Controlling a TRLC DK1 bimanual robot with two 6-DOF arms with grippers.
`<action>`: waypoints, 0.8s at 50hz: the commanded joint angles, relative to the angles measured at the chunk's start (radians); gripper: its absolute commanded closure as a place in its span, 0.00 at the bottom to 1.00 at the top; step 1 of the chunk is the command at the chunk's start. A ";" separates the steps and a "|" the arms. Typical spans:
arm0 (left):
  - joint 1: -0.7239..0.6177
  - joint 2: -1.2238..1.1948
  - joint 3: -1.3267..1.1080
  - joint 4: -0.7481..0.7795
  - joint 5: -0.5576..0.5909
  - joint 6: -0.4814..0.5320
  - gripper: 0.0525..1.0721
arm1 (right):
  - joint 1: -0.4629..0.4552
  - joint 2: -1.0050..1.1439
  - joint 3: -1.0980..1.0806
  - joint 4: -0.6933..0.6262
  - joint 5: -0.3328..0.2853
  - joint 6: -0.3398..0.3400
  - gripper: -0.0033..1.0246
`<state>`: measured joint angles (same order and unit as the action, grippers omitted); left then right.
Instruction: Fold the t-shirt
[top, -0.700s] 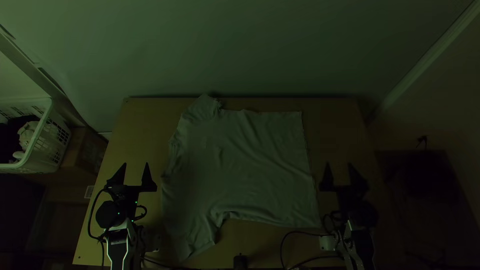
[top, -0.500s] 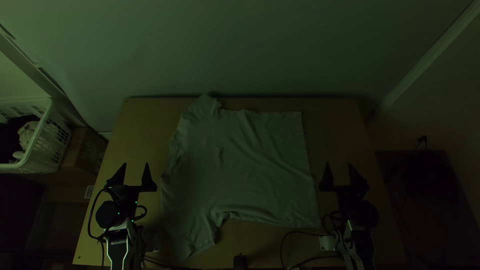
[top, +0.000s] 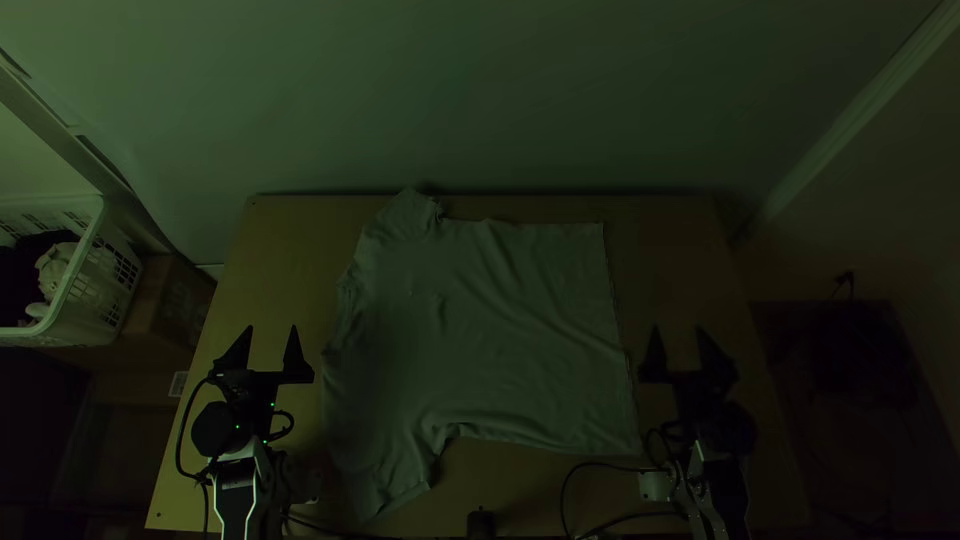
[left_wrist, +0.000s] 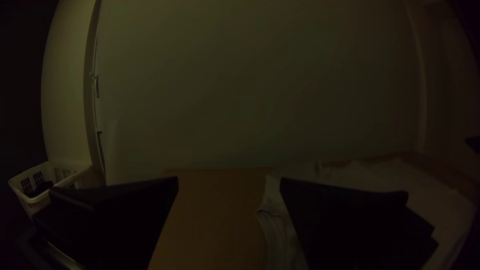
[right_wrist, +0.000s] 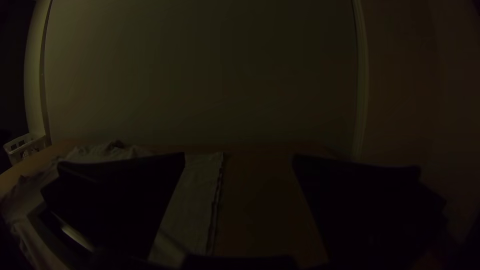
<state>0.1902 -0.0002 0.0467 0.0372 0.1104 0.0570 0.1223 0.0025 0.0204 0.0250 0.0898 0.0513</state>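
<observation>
T-shirt (top: 490, 340) lies spread crosswise between the arms, hem (top: 612, 310) just beside the spread right fingers (top: 654, 364), neckline (top: 347, 318) facing the equally parted left fingers (top: 295, 363).

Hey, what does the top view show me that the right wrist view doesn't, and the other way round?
Top view: the left gripper, open, the brown box by the basket, and the small black object at the table's near edge.

Right wrist view: a low, close look along the shirt's hem, with what looks like two layers of cloth.

Both: the right gripper, open, the wrinkled, spread shirt, the basket, table and wall.
</observation>
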 joint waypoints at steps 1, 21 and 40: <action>0.005 0.000 -0.047 -0.023 -0.002 0.009 0.04 | -0.004 -0.004 -0.014 -0.019 0.004 0.010 0.04; 0.005 0.000 -0.047 -0.025 -0.002 0.001 0.04 | 0.007 -0.004 -0.014 -0.019 -0.001 0.044 0.04; -0.014 -0.003 -0.047 -0.023 -0.058 -0.080 0.04 | 0.036 -0.007 -0.011 -0.016 -0.016 0.045 0.04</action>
<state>0.1787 -0.0002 0.0467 0.0303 0.0647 0.0174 0.1570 0.0010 0.0204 0.0246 0.0780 0.0784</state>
